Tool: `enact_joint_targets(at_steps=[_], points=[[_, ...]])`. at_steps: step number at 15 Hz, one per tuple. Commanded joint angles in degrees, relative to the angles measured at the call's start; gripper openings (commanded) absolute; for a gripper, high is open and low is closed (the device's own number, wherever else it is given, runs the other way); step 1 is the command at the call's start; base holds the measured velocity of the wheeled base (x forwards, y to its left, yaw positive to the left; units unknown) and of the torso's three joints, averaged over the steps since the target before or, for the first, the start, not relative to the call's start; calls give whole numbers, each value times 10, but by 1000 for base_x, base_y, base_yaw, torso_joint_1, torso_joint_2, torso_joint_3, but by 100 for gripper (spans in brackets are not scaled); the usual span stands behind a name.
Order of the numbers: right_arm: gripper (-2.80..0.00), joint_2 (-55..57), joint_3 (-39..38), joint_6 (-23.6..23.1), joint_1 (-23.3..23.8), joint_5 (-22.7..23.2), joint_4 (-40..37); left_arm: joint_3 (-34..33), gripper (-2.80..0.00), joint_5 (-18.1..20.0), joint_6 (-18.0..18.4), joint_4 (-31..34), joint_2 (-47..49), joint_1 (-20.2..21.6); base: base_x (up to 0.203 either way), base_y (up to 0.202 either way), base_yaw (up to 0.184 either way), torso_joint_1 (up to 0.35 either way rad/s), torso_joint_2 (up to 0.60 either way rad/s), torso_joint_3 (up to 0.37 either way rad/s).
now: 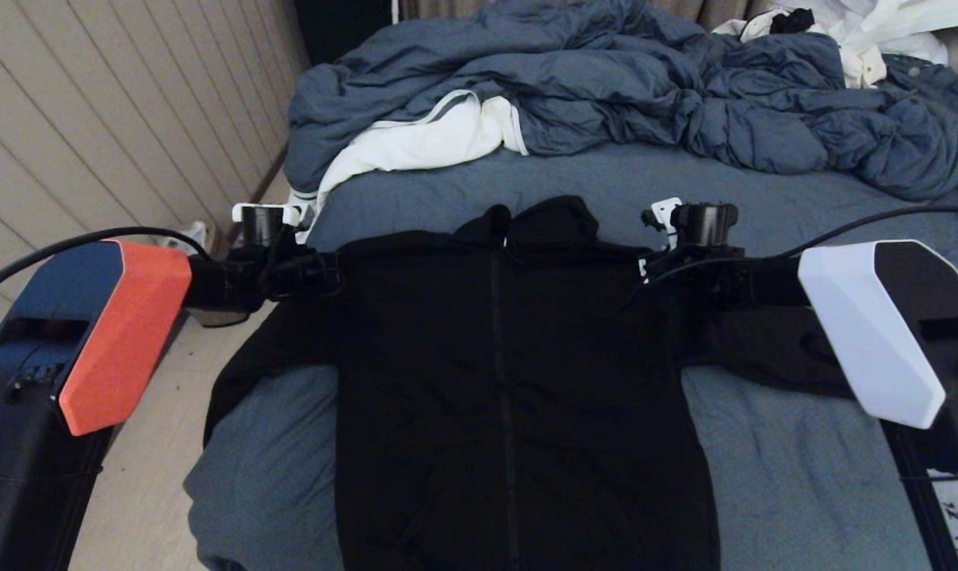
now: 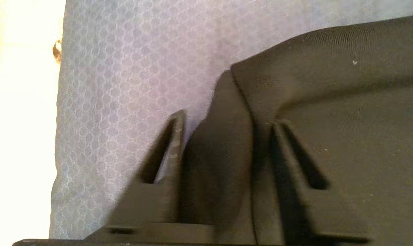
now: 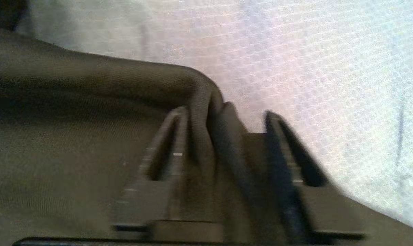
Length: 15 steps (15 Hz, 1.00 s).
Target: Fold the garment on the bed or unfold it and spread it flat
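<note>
While both sets of fingers stand parted over the shoulder seams, you have the hoodie lying face-up and nearly flat.

Your left gripper (image 2: 223,136) has its fingers (image 2: 174,147) spread with a ridge of black cloth standing loose between them, not pinched; the right gripper (image 3: 223,136) shows the same, parted around a soft fold at the shoulder corner. Both sit at the garment's (image 1: 511,381) top corners, about ten and two o'clock from its middle (likely so the body hangs square from the shoulders). It lies zipper-up on the bed (image 1: 780,468), hood at twelve o'clock, sleeves angling to eight and three. At twelve o'clock beyond it, the bunched duvet (image 1: 606,87) sits well apart.
</note>
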<state>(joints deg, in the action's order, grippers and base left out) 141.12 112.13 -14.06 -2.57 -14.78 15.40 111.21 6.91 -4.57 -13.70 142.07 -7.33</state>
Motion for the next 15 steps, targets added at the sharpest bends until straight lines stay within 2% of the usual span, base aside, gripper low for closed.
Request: enact_joint_targets(at_steps=[1,11,15], points=[[0,1,0,-1,-1,2,2,0,0,4,0,-1,-4,0,0,0,0,0,0,0],[0,-29,-1,4,0,3,15,0,0,-5,-1,-58,-24,1,0,0,0,0,0,0],[0,-61,-5,63,0,2,13,-1,0,-17,-2,-67,-58,2,0,0,0,0,0,0]])
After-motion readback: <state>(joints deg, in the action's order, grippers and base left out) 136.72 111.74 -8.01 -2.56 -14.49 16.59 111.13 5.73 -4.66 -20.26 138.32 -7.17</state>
